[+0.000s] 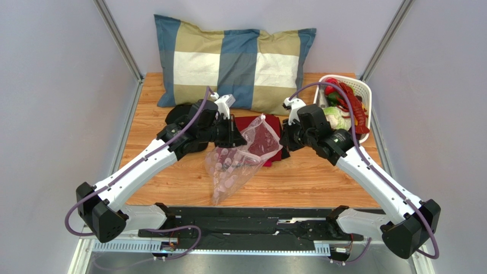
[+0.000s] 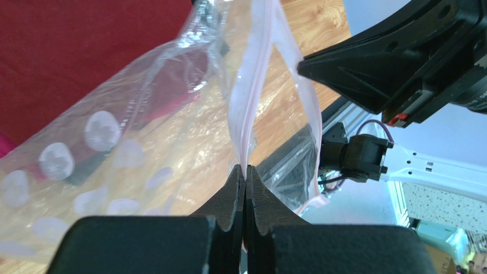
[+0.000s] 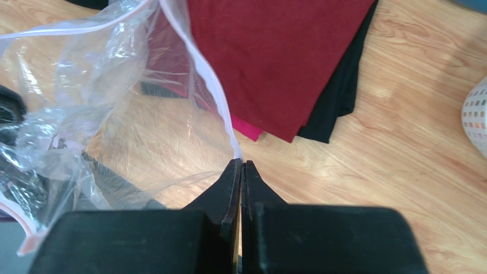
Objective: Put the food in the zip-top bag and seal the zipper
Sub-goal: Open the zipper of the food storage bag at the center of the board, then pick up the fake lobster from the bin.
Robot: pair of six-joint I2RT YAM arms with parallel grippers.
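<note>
Both inward, left gripper (image 2: pixel 246 171), right gripper (image 3: pixel 240 164) pinching bag (image 1: pixel 228 166)

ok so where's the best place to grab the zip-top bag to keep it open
By the zipper at the mouth, one lip from each side. The zip-top bag is limp film, so that strip is probably its firmest edge. The left gripper and right gripper pinch it there.

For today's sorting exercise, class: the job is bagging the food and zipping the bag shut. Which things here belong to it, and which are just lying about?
Job: zip-top bag, food, left gripper, right gripper.
Lying about: pillow, red cloth, black cloth, white basket.
</note>
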